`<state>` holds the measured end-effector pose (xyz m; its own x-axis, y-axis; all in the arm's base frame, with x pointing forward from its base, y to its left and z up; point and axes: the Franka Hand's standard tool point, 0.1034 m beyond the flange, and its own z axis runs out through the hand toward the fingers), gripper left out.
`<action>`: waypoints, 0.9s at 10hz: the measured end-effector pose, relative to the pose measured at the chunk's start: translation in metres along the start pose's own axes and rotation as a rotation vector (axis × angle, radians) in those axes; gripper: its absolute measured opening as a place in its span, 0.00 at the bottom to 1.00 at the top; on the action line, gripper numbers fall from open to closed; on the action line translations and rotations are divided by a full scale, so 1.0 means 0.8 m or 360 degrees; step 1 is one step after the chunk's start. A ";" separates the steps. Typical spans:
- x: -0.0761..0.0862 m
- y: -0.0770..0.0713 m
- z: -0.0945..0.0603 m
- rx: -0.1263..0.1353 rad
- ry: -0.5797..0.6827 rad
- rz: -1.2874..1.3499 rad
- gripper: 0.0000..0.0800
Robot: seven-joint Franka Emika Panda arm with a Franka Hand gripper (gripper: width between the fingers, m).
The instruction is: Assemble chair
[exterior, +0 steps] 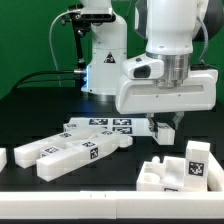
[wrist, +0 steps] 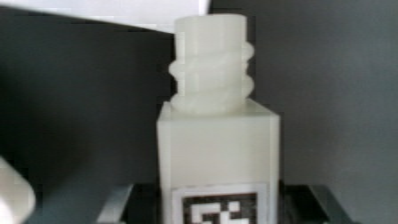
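The gripper (exterior: pixel 166 126) hangs low over the black table (exterior: pixel 60 198), and from the wrist view its dark fingers (wrist: pixel 134 205) sit flush against both sides of a chair leg (wrist: pixel 222 140), so it looks clamped on that leg. The leg is a square-sectioned white bar, matte and slightly chalky like printed plastic, with soft edges. At the end away from the fingers it narrows into a round threaded peg (wrist: pixel 214 60) with thick rounded ridges. A black-and-white marker tag (wrist: pixel 224 211) is stuck on its face right between the fingers. From the exterior view the leg is visible below the hand, but I can't make out how it sits against the table. Above the gripper rises the arm (exterior: pixel 165 60), smooth glossy white shells with a ribbed metal collar. At about nine o'clock from the gripper lies the marker board (exterior: pixel 100 124), thin, flat and white with several tags. At about eight o'clock a loose bunch of long white parts (exterior: pixel 70 150) lies fanned out, some carrying tags. At about five o'clock, near the front, stands a chunkier white block (exterior: pixel 178 172) with stepped edges and one tag facing the camera. A green backdrop (exterior: pixel 25 40) closes the scene behind.
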<state>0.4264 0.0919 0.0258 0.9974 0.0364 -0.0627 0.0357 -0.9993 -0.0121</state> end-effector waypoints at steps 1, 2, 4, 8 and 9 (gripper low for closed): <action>-0.001 0.006 0.001 0.0010 0.0006 0.0088 0.35; -0.002 0.004 0.002 0.0007 0.0003 0.0119 0.35; -0.002 0.005 0.002 0.0006 0.0003 0.0117 0.55; -0.003 0.004 0.002 0.0013 -0.0050 0.0123 0.81; 0.005 0.004 -0.003 0.0025 -0.0093 0.0145 0.81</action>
<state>0.4307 0.0891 0.0278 0.9911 -0.0536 -0.1222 -0.0563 -0.9982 -0.0191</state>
